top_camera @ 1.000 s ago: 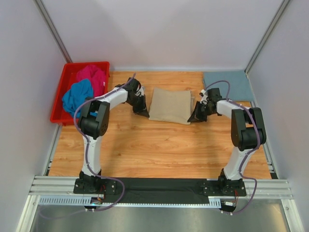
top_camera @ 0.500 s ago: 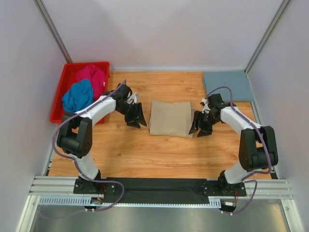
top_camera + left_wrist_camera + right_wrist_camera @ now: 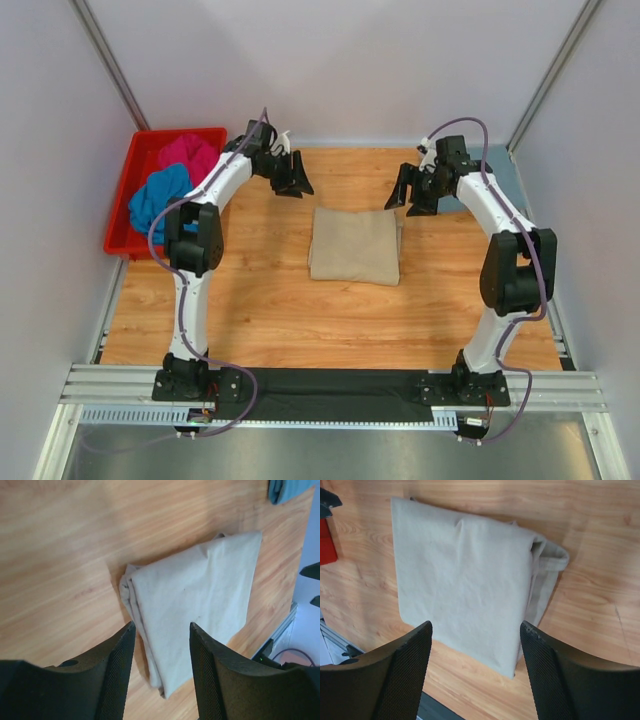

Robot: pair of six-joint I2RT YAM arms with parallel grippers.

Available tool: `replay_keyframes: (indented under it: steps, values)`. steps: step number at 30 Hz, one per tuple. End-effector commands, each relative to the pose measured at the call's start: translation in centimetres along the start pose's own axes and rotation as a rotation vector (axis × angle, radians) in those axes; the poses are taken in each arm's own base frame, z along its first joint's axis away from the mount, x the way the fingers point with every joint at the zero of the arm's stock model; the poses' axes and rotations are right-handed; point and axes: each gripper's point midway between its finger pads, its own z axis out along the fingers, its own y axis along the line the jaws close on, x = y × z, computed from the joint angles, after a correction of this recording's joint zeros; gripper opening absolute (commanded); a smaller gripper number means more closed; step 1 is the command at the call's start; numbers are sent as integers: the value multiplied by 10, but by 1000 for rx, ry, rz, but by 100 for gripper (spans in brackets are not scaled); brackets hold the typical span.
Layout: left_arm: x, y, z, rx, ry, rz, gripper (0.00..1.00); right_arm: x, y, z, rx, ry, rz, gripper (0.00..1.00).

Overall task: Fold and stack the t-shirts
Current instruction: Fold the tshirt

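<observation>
"Holding anything, the left gripper?"

"Nothing. Its jaws stand apart, and the folded beige cloth t-shirt lies flat on the wooden table beneath its fingertips."

"And the right gripper?"

"Spread wide and empty, above the same shirt. Left of the left gripper, a red plastic bin holds the magenta t-shirt and the bright blue t-shirt. A grey-blue t-shirt lies right of the right gripper."

Wooden table bears folded beige t-shirt, grey-blue t-shirt, red bin
</observation>
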Motion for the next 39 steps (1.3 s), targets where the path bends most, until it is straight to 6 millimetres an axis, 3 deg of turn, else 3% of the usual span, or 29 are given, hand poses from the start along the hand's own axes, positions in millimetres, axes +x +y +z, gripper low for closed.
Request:
replay_keyframes:
  steps: [1, 4, 6, 11, 19, 27, 36, 39]
  values:
    - [-21, -12, -6, 48, -33, 74, 55, -28, 7, 5, -68, -59, -28, 73]
    - [-20, -9, 1, 78, -20, 113, 55, -36, 0, 22, -90, -40, -56, 73]
    - [-14, -2, 6, 71, 2, 122, 55, -27, -7, 39, -119, 34, -49, 73]
    - [3, 12, 21, 90, 49, 125, 55, -27, -23, 56, -107, 65, -116, 75]
    - [12, 16, 43, 126, 80, 155, 56, -22, -48, 83, -89, 77, -123, 75]
    - [13, 24, 58, 132, 89, 158, 55, -19, -45, 103, -191, 92, -108, 72]
    - [-1, 5, 58, 223, 49, 182, 55, -35, -34, 101, -252, 33, -141, 62]
    - [0, 5, 61, 230, 50, 177, 53, -37, -33, 100, -250, 22, -145, 45]
